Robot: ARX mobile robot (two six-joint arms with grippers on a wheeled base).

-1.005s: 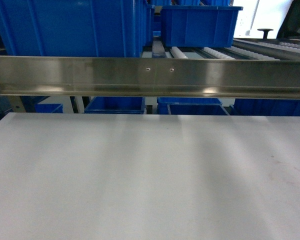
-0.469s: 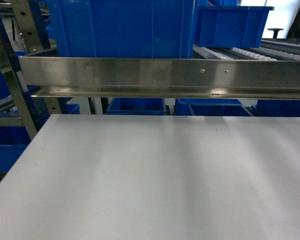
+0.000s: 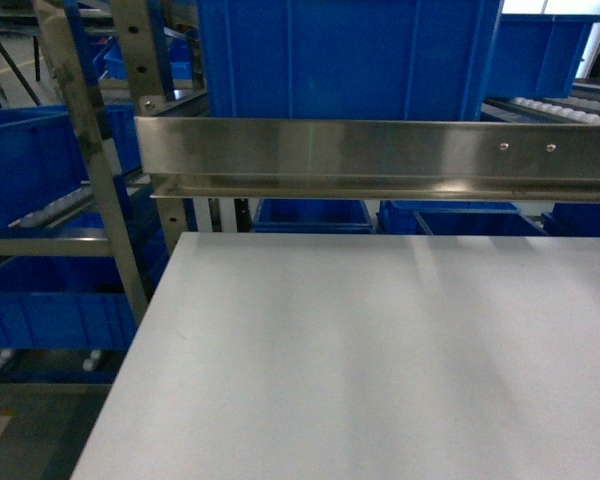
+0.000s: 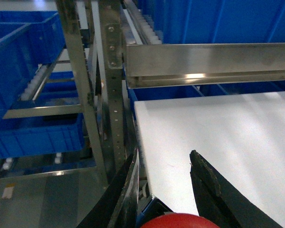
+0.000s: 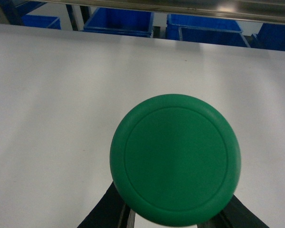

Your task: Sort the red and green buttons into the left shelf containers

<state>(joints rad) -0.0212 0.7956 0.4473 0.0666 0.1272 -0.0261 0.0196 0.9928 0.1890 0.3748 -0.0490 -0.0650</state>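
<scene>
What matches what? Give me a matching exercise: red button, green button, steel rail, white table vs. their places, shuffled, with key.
Things:
1. red button
2. green button
3. steel rail
4. white table

Places:
A. in front of the big blue bin, above the table's far edge
B. between the right gripper fingers
C. below the rail, nothing on it in the head view
D. between the left gripper fingers

Pairs: 1-D, 2-B, 3-A, 4-C

Black fingers [image 4: 218, 190] flank a red button [image 4: 178, 221] (cap only) over the white table [image 4: 237, 133].
</scene>
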